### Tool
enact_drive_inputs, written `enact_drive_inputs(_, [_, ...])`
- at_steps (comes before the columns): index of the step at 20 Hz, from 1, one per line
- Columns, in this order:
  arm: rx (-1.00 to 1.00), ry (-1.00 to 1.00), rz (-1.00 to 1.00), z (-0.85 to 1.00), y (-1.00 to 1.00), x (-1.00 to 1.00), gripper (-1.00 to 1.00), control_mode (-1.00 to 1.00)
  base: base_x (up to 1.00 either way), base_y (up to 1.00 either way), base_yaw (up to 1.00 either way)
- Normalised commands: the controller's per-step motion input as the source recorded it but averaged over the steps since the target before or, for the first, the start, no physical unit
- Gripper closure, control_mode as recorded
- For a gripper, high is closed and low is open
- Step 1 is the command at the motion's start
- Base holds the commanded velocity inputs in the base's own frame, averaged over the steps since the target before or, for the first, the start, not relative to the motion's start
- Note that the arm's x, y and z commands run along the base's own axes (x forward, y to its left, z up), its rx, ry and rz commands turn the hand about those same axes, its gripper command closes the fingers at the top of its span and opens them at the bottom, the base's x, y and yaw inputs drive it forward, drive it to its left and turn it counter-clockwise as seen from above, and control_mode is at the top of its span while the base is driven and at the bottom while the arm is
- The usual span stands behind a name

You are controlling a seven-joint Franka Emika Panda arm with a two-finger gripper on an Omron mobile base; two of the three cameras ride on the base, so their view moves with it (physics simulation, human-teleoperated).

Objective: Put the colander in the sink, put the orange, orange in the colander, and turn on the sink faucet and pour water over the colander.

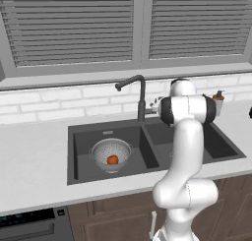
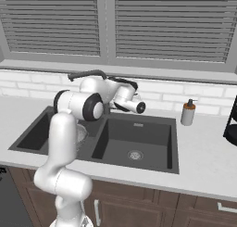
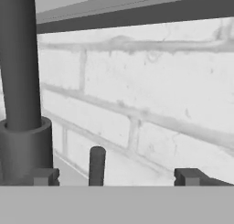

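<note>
- Pincer (image 3: 116, 177) stands with its fingers wide apart and nothing between them but the faucet's small side lever (image 3: 97, 166), which rises as a short dark stub between the fingertips, nearer the one on the camera's left.
- Sink faucet (image 3: 20, 81) itself is just beside the pincer: its thick dark stem and collar stand hard against that same fingertip, cut off at the top of the hand view.
- Judged from this, the coming move turns on the lever: its long axis stands upright, across the way the fingers point, so it calls for a sideways push, not a squeeze. Whether a finger already touches it I cannot tell.
- Below the pincer and to the robot's left, the colander (image 1: 111, 154) sits in the left basin of the sink (image 1: 78, 173), with one orange (image 1: 112, 160) visible in it; a second orange is not made out.
- No water shows at the spout.
- Beyond the pincer lies the white brick wall (image 3: 160, 81).
</note>
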Motion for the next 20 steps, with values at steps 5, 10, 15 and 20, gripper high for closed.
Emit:
enact_drive_inputs(5, [0.08, 0.00, 0.00, -0.20, 0.00, 0.37, -1.00, -1.00, 0.00, 0.00, 0.00])
enact_drive_inputs(10, [0.05, 0.00, 0.00, -0.08, 0.00, 0.31, -1.00, -1.00, 0.00, 0.00, 0.00])
enact_drive_inputs(15, [0.04, 0.01, -0.01, -0.10, 0.00, 0.27, -1.00, -1.00, 0.00, 0.00, 0.00])
enact_drive_inputs(20, [0.03, 0.01, -0.05, -0.15, 0.00, 0.18, -1.00, -1.00, 0.00, 0.00, 0.00])
